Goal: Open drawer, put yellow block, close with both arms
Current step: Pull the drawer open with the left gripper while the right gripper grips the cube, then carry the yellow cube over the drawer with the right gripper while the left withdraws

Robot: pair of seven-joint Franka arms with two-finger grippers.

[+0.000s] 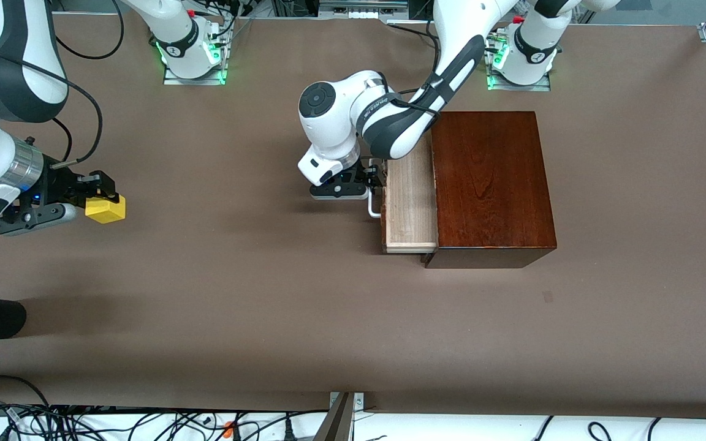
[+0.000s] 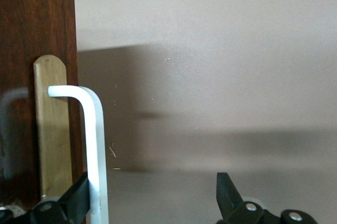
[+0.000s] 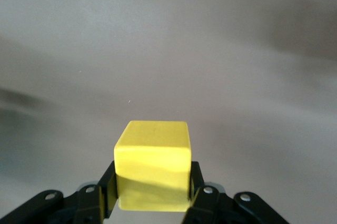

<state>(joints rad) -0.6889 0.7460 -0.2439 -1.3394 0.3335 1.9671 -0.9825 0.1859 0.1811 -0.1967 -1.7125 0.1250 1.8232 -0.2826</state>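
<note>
The pale wood drawer (image 1: 411, 205) with its white bar handle (image 1: 374, 208) stands partly pulled out of the glossy dark mahogany box (image 1: 491, 187), its front facing the right arm's end of the table, the handle's long axis running toward the front camera. The left gripper (image 1: 362, 182) sits at that handle; the left wrist view alone shows its fingers (image 2: 229, 192) spread apart with the bar just beside one finger. The right gripper (image 1: 100, 191) is clamped on the small bright yellow cube (image 1: 106, 209) above the brown table (image 1: 236, 294) at the right arm's end, a grip the right wrist view shows plainly.

You are looking at a robotics lab. Two arm bases (image 1: 193, 52) are bolted to a brown worktop (image 1: 267, 306). Loose cables (image 1: 83, 422) tangle along its edge.
</note>
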